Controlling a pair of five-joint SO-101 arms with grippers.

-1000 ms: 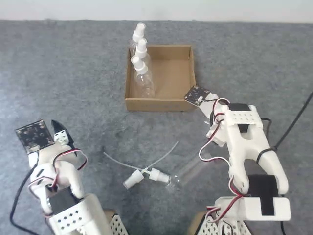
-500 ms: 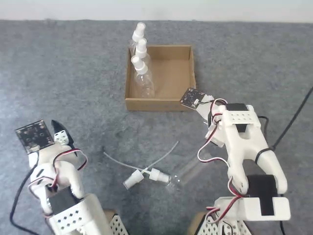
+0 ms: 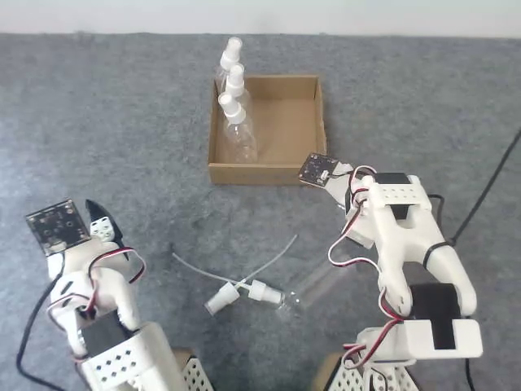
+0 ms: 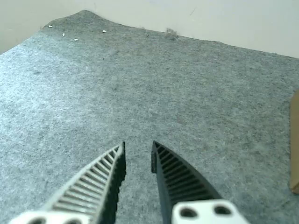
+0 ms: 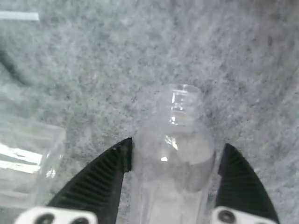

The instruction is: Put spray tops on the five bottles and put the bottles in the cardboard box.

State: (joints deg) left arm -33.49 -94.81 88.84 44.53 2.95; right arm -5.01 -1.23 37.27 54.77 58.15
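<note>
Open astride an uncapped clear bottle (image 5: 175,163) below its open neck: right end effector (image 5: 178,143), one ribbed finger on each side, low over the grey felt counter (image 3: 122,122).
Just beside it: second clear bottle (image 3: 313,283), lying on its side, also without a top.
Near that bottle, toward the left arm: two white spray tops (image 3: 221,299) (image 3: 264,292), lying on the felt with thin dip tubes trailing.
Left end effector (image 4: 138,147): fingers slightly parted with nothing between them, above bare felt, well apart from the other items.
Cardboard box (image 3: 269,173): at the far middle of the counter, open. Three capped bottles (image 3: 238,134) stand upright in a row along the wall on the left arm's side.
</note>
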